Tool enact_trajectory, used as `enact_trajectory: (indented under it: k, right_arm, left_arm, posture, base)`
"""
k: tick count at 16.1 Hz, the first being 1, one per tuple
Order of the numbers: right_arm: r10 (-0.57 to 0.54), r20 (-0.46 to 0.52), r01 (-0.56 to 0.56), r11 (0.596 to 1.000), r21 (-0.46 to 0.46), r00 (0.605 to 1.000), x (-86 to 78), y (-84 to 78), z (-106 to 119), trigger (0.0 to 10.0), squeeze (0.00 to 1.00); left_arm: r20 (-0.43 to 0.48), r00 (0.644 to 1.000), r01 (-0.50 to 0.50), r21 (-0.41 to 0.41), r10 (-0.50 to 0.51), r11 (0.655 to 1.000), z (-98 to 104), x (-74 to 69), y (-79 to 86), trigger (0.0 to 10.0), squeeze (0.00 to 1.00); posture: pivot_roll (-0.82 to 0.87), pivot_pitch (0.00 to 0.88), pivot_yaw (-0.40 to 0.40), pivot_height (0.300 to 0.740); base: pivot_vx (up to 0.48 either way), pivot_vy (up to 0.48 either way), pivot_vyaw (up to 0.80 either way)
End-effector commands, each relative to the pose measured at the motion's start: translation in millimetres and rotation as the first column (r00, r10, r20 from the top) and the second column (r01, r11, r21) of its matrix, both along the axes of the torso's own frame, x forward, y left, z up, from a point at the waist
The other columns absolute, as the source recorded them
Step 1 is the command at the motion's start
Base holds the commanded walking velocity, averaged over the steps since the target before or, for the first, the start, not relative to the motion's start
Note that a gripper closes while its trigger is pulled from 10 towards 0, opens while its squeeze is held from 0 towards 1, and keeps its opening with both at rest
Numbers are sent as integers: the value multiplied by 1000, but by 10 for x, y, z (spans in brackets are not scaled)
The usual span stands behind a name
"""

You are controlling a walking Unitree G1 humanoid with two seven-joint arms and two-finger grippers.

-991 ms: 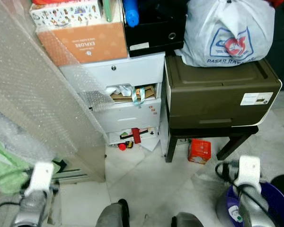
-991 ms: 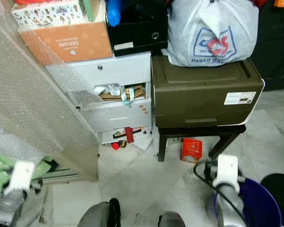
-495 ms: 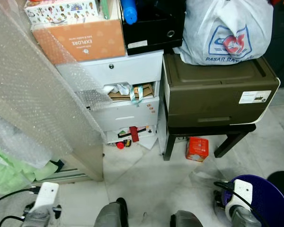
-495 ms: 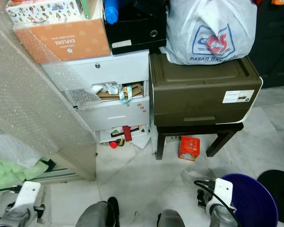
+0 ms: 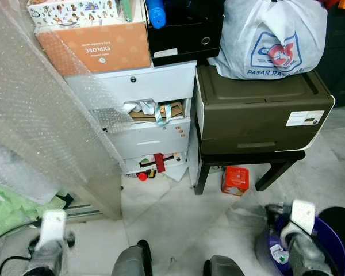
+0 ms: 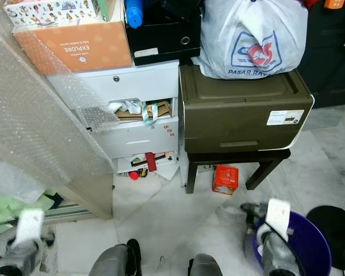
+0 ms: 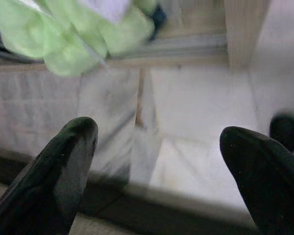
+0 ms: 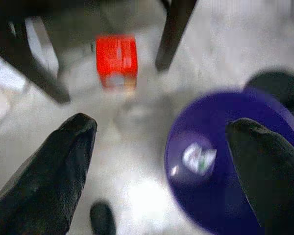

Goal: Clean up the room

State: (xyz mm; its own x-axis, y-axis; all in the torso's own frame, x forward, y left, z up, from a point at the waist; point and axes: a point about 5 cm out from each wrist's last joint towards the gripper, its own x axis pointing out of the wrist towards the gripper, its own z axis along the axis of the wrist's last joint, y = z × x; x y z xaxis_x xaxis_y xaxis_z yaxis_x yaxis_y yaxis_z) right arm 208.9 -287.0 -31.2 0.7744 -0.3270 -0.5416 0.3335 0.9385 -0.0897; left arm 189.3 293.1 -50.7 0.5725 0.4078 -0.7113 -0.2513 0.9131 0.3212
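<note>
A red carton lies on the pale floor under the black stool, and it also appears blurred as the red carton in the right wrist view. A purple basin stands at the lower right with a small white and green item inside. My right arm hangs over the basin's left rim, and the right gripper is open and holds nothing. My left arm is low at the left, near crumpled green plastic. The left gripper is open above bare floor.
A white drawer cabinet has its drawers ajar and stuffed with clutter, with small red bits at its foot. A dark storage box sits on the stool under a white bag. Bubble wrap leans at the left. My feet are below.
Both arms were higher half a second ago and have come down; the right one now sits at the purple basin's rim. The camera has shifted slightly.
</note>
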Motion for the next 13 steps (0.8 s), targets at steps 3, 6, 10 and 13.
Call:
enact_trajectory:
  k: [3,6,10,13]
  right_arm:
    - [48,191,-23,991,-132,980,257,-56,367,10000,0]
    - [114,235,-78,984,-158,965,357,94,558,10000,0]
    - [182,179,-152,974,-168,967,150,282,697,10000,0]
    - [182,191,-149,973,-177,964,94,320,812,10000,0]
  left_arm:
    - [303,952,32,0,-31,999,416,372,149,10000,0]
    - [265,964,-25,88,1,996,463,283,238,10000,0]
    - [247,960,101,131,-131,986,689,21,68,10000,0]
    - [296,924,201,157,-240,967,894,-16,-84,10000,0]
  posture:
    - [-106,161,40,740]
    - [-95,159,39,740]
    - [-88,176,35,740]
    - [-75,192,35,740]
  base:
    - [0,0,0]
    - [0,0,0]
    - [0,0,0]
    - [0,0,0]
